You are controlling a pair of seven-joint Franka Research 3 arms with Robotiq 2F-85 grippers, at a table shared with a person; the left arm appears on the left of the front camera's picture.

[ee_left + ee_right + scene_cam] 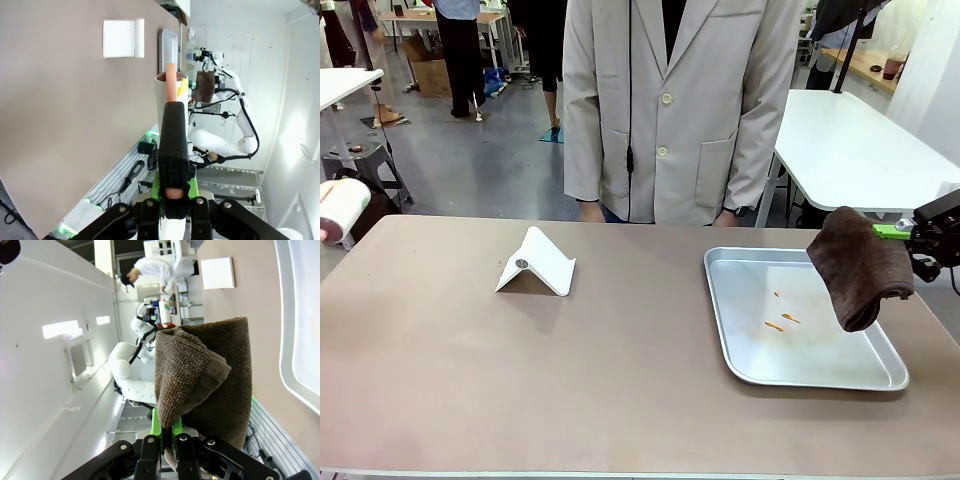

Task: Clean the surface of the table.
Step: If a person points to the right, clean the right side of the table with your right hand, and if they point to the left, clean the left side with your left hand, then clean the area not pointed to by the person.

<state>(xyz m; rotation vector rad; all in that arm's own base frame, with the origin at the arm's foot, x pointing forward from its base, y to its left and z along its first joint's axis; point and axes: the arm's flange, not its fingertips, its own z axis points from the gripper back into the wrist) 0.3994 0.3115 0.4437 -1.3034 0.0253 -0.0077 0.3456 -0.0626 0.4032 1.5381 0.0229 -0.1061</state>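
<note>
The brownish table (520, 380) spans the front view. Above its right end, over the silver tray (740, 370), my right gripper (905, 232) is shut on a dark brown cloth (860, 265) that hangs down folded. In the right wrist view the cloth (210, 375) rises from the closed green pads (169, 432). My left gripper (174, 192) is shut on the black handle (174, 145) of a lint roller whose white roll (165, 95) points away. This roll (345, 205) shows at the table's far left edge in the front view.
A white folded stand (535, 265) sits left of the table's centre. Small orange bits (782, 322) lie in the tray. A person in a beige jacket (670, 100) stands at the far edge. A white table (850, 140) is behind on the right.
</note>
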